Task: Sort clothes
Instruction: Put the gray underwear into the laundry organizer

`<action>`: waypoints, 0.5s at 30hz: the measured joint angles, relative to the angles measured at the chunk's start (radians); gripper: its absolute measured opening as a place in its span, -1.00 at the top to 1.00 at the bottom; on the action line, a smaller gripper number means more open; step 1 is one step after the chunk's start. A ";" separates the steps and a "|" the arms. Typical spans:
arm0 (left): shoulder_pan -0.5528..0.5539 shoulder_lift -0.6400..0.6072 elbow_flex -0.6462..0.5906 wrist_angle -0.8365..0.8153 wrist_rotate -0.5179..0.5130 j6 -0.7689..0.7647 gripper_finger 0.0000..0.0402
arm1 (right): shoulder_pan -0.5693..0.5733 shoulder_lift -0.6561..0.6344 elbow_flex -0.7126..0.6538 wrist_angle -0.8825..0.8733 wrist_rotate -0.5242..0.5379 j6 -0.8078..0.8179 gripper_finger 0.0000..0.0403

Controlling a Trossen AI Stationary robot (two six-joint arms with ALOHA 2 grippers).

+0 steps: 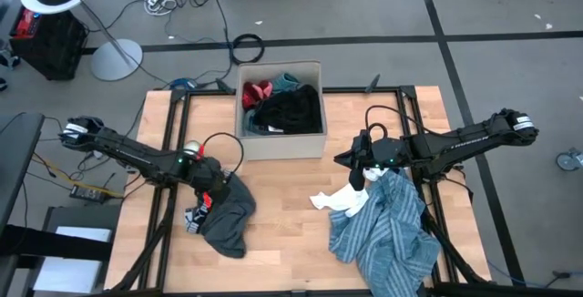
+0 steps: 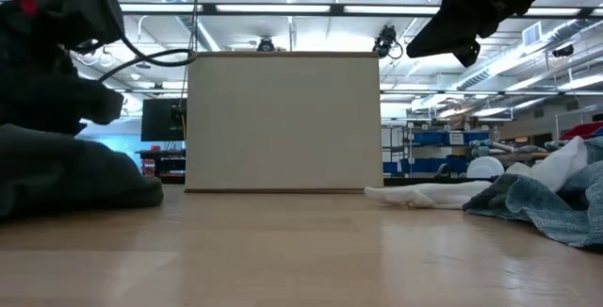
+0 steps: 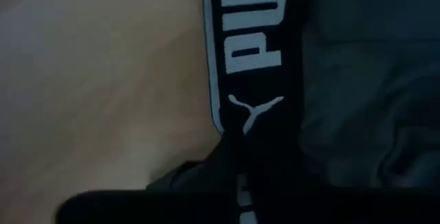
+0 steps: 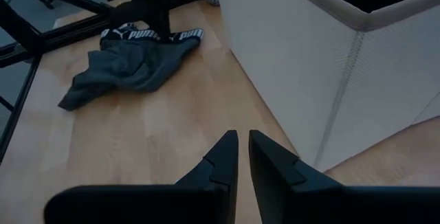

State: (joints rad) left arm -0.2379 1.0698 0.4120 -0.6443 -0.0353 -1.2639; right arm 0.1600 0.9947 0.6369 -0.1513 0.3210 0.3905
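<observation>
The left gripper (image 1: 202, 199) is down on the dark gray undies (image 1: 228, 213) w/ the black band (image 3: 258, 52), on the left side of the counter (image 1: 282, 233). It's almost shut, closing on the band.

The right gripper (image 4: 242, 157) is up in the air near the box (image 1: 280, 110), pinched almost shut, nothing in it. The striped shirt (image 1: 387, 233) & a white piece (image 1: 339, 200) lie just under it. More clothes sit in the box.

What could go wrong: if the left one only pinches a thin bit of band, the undies may slip out & drop. They could also snag on the box edge.
</observation>
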 joint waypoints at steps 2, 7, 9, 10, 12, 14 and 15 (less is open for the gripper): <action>0.000 0.002 0.016 0.010 0.005 0.004 0.94 | 0.000 0.000 0.000 0.001 0.000 0.007 0.81; 0.000 0.003 0.139 -0.015 0.008 0.079 0.99 | 0.000 0.000 0.000 0.001 0.000 0.010 0.81; 0.000 0.003 0.208 -0.047 0.005 0.119 0.99 | 0.000 0.000 0.000 0.002 0.000 0.010 0.81; 0.000 0.003 0.247 -0.049 0.003 0.140 0.99 | 0.000 0.000 0.000 0.001 0.000 0.009 0.81; 0.000 0.003 0.331 -0.064 -0.009 0.189 0.99 | 0.000 0.000 0.000 0.002 0.000 0.009 0.81; 0.000 0.003 0.420 -0.100 -0.035 0.235 0.99 | 0.000 0.000 0.000 0.001 0.000 0.010 0.81; 0.000 0.003 0.464 -0.114 -0.049 0.256 0.99 | 0.000 0.000 0.000 0.001 0.000 0.010 0.81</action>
State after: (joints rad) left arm -0.2379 1.0733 0.8758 -0.7584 -0.0847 -1.0081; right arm 0.1600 0.9947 0.6369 -0.1499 0.3210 0.4000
